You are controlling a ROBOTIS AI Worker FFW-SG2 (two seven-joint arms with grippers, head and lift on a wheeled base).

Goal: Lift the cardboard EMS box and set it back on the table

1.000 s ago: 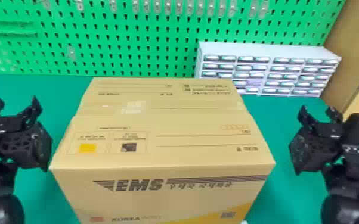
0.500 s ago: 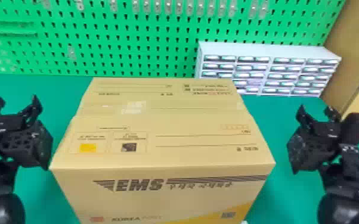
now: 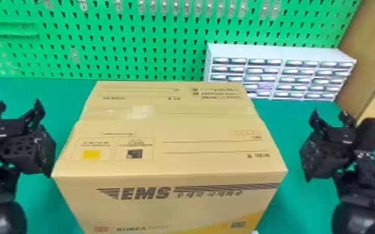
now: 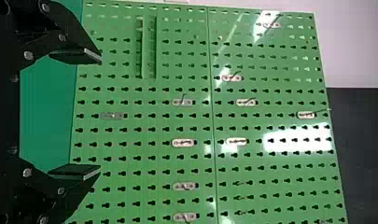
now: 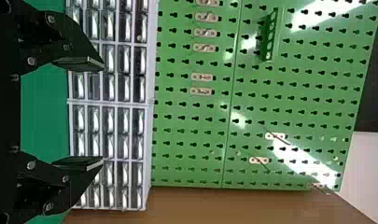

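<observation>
"Left gripper [image 3: 18,101] and right gripper [image 3: 330,112]?"

"Both spread wide, either side of the box [image 3: 177,165]."

"Resting where?"

"On a green table [image 3: 285,121]; pegboard [image 3: 140,46] behind, drawer cabinet [image 3: 282,53] back right."

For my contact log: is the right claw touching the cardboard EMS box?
No, green tabletop shows between the right claw and the cardboard EMS box in the head view.

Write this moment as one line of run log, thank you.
EMS box: on table; left gripper: left of box, fingers open, empty; right gripper: right of box, fingers open, empty; stage: box not held
</observation>
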